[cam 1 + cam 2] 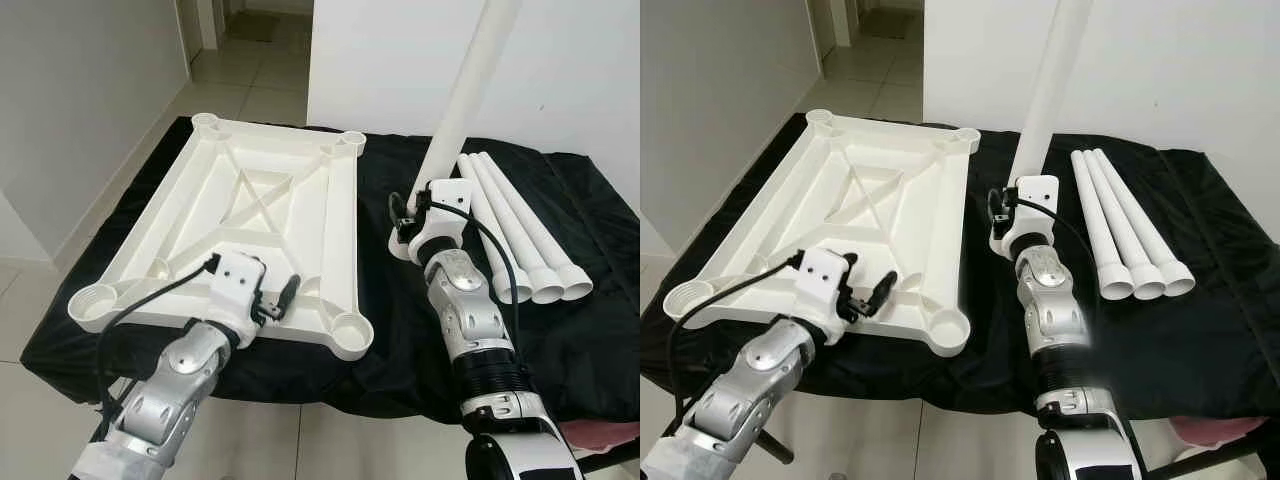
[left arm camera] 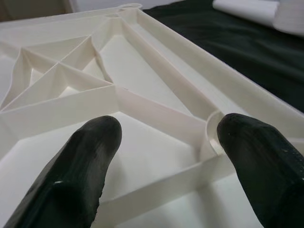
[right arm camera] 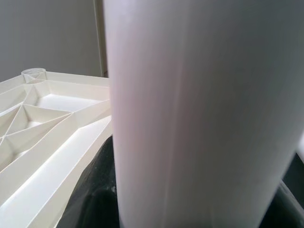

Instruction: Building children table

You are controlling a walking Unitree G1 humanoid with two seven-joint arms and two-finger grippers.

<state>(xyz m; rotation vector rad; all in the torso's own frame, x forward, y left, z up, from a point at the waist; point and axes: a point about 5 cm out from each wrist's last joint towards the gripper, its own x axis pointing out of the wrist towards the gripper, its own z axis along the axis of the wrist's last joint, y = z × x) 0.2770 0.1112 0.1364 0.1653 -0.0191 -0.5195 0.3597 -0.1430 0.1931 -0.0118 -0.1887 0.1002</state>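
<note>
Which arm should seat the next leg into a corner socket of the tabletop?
Right. The right tool already holds a white leg upright beside the upturned tabletop. The left tool is open and empty over the tabletop's near edge, better for steadying it.

The upright table leg runs out past the picture's top edge above the tabletop, so its upper end cannot be seen. The right gripper's fingers show at the left side of its white wrist housing, closed around the leg. Beside the tabletop, the black cloth is cut off at the right edge.
</note>
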